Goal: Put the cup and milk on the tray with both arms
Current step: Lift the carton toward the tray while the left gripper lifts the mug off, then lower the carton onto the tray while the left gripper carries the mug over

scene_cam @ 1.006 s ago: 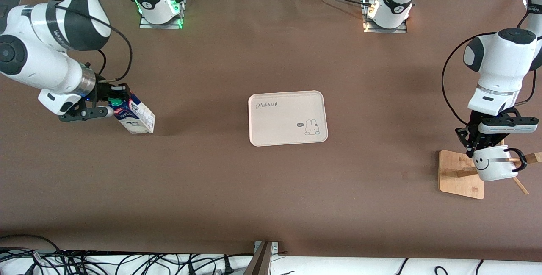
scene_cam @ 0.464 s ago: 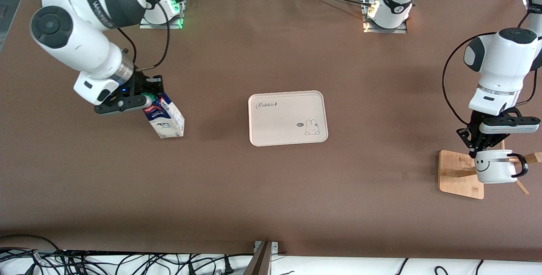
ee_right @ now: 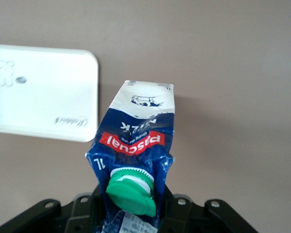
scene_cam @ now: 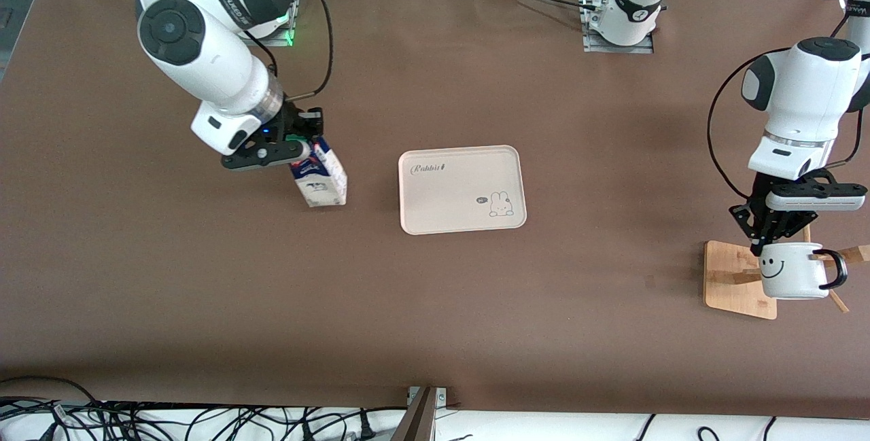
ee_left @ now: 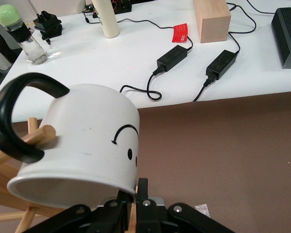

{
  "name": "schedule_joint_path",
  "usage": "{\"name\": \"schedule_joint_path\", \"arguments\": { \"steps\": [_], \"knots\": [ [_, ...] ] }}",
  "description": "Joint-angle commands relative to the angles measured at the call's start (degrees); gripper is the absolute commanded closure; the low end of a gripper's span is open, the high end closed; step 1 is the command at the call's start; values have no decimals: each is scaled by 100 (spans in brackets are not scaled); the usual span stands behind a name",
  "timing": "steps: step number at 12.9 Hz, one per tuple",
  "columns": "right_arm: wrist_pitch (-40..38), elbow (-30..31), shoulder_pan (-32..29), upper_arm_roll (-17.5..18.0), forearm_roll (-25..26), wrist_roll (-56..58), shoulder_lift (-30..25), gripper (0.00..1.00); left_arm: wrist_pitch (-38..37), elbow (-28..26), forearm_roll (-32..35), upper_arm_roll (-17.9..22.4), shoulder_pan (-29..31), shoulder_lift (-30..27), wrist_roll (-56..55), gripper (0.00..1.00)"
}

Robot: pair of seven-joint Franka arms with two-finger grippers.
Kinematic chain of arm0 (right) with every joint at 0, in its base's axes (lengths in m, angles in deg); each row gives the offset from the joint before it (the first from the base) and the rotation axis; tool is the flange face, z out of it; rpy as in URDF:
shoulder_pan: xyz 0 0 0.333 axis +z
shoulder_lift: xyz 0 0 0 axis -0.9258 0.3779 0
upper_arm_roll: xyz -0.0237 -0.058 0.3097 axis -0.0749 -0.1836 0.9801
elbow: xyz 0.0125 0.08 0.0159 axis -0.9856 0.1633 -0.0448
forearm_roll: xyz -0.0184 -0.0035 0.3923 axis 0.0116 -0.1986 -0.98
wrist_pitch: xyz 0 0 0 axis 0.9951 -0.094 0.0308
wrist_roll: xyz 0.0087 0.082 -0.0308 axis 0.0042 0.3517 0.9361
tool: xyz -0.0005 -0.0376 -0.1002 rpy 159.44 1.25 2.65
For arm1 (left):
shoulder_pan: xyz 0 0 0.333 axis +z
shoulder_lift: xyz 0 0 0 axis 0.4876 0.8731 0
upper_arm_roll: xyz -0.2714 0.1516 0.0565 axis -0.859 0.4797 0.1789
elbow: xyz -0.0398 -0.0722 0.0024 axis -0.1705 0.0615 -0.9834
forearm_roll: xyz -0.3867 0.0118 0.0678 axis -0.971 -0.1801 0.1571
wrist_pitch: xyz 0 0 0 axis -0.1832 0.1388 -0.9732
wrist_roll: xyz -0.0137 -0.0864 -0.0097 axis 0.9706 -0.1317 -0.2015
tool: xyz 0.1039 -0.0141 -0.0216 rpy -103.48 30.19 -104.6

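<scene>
- Holding the milk (scene_cam: 319,179) with my right claw (scene_cam: 299,145), I see the fingers pinched on the carton's gable top by the round green cap (ee_right: 132,190); the carton hangs tilted over the bare brown bench (scene_cam: 435,305), toward the right arm's end, just beside the tray (scene_cam: 462,189) but apart from it.
- From the right wrist view, the milk (ee_right: 136,141) points its base away from the camera, and the 2 rounded corners of the tray's near side show next to it.
- My left claw (scene_cam: 775,237) is clamped on the rim of the cup (scene_cam: 792,271), which hangs over the square wooden stand (scene_cam: 734,281) at the left arm's end of the bench.
- In the left wrist view the cup (ee_left: 82,145) is tipped, smiley face showing, with the left claw (ee_left: 136,194) gripping its lip; a wooden peg (ee_left: 39,137) of the stand pokes through the black loop handle (ee_left: 14,121).
- I see the tray lying flat at mid-bench, well apart from the cup, with the "Rabbit" lettering (scene_cam: 429,168) and the bunny drawing (scene_cam: 501,204) uncovered.
</scene>
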Motion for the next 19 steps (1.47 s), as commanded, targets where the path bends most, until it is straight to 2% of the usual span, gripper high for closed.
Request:
{"name": "schedule_joint_path", "arguments": {
  "steps": [1,3,4,6,7,9,11,14,15,19],
  "knots": [
    [-564,-717,255,-34,-267,-186,533,57,-84,-106,116,-13,-115,-281,-191,100],
    [-898,-1427,719,-200,-267,-395,1015,56,-93,-290,116,-109,-150,-465,-236,100],
    [-1065,-1770,1079,-436,-276,-693,1278,56,-119,-378,116,-162,-167,-588,-323,100],
    [-1172,-2412,1809,-929,-276,-1150,1771,56,-617,-405,116,-355,-202,-834,-464,100],
    [-1120,-2554,1960,-983,-276,-1318,1930,56,-943,-396,116,-434,-307,-966,-534,100],
    [-945,-2661,2127,-1044,-319,-1547,2115,56,-1497,-361,116,-670,-352,-1151,-535,100],
    [-707,-2670,2251,-1115,-450,-1741,2230,56,-2382,-178,116,-794,-448,-1248,-491,100],
    [-321,-2670,2295,-1168,-680,-1934,2362,56,-4253,594,99,-1154,-502,-1213,-473,100],
    [-119,-2670,2339,-1159,-689,-1987,2440,56,-4660,814,81,-1216,-510,-1187,-473,100],
    [111,-2661,2374,-1159,-689,-1979,2669,56,-5882,1500,-779,-1252,-528,-924,-412,100]
  ]
}}
